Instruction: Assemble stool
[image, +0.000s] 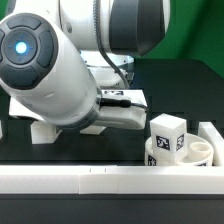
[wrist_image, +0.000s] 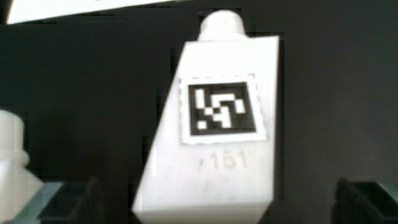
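A white stool leg (wrist_image: 217, 110) lies flat on the black table in the wrist view, tapered to a rounded peg at its far end, with a square marker tag on its upper face. My gripper (wrist_image: 217, 205) is open and straddles the leg's wide end. Dark fingers (wrist_image: 365, 202) stand clear of it on both sides. In the exterior view the round white seat (image: 205, 160) sits at the right, and another tagged leg (image: 168, 135) stands upright on it. The arm's bulk hides my fingers there.
A long white rail (image: 100, 180) runs across the front of the exterior view. A further white part (wrist_image: 15, 150) lies close beside the leg in the wrist view. The marker board (wrist_image: 71, 8) shows beyond the leg's peg end.
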